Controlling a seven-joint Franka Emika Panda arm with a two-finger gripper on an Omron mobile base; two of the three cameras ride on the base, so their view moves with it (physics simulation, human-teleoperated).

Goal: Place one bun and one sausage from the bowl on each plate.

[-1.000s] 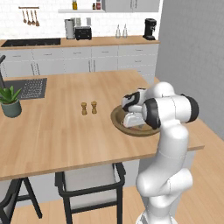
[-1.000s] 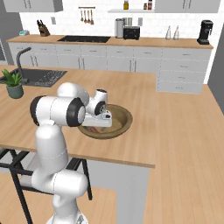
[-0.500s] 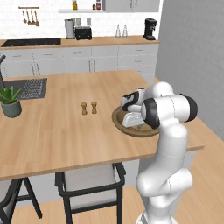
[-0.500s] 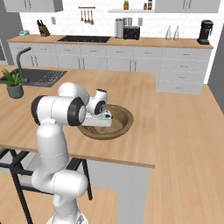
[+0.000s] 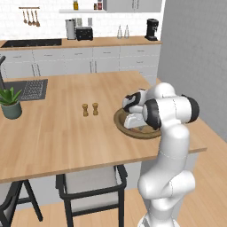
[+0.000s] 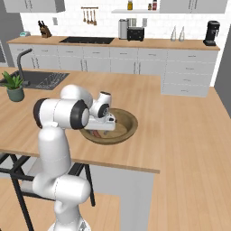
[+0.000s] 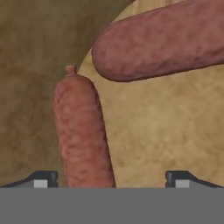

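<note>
Hovering low inside the bowl [image 5: 142, 131], gripper [image 7: 111, 177] pointing down at the contents. Jaws wide apart, nothing between them clamped; both tips sit at the bottom corners of the hand view with a gap across most of the frame.

Hand view: one sausage [image 7: 82, 133] runs lengthwise up from between the tips, closer to the left tip, its knotted end pointing away. A second sausage [image 7: 162, 41] lies crosswise above it, across the top right. Their ends are near each other but I can't tell if they touch. Both rest partly over the tan bowl floor that takes up the right side; dark brown bowl wall shows on the left.

Base views: bowl sits on the wooden counter [image 5: 57, 133] near its right end, close to the front edge. The hand [image 6: 101, 118] is tilted down into the bowl's near-left part in the right base view, covering most of what's inside; a bit of reddish sausage shows just under it.

Elsewhere on the counter: two small shakers [image 5: 90, 109] side by side, well left of the bowl, and a potted plant [image 5: 10, 103] at the far left by the sink [image 5: 27, 88].
</note>
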